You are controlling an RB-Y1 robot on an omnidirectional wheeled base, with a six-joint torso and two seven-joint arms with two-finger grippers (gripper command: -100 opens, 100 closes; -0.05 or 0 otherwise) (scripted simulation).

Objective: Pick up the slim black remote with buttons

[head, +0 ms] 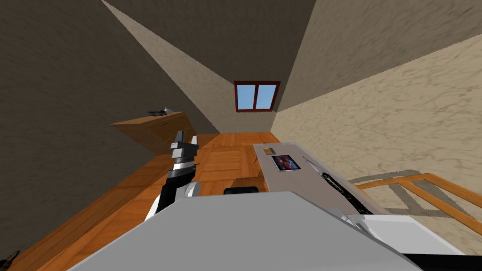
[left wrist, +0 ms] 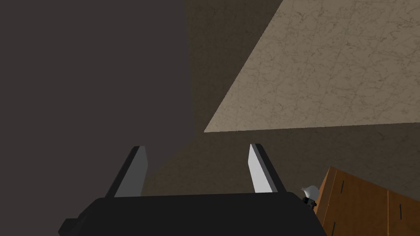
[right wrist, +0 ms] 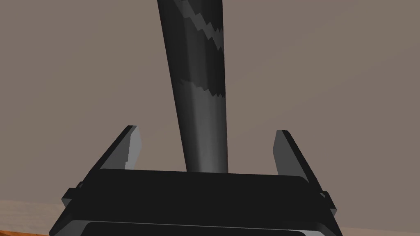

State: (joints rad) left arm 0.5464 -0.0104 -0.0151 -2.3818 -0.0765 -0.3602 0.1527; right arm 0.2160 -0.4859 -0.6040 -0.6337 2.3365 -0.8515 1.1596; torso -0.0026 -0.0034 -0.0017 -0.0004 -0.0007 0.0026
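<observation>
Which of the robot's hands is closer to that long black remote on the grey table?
Right. The right gripper has the remote between its open fingers, not touching it. The left gripper hangs open above the wooden floor, away from the table.

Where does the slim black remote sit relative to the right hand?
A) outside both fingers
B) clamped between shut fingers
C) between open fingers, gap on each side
C: the right hand has its fingers spread, and the remote runs between them on the grey table, with a gap on each side.
</observation>
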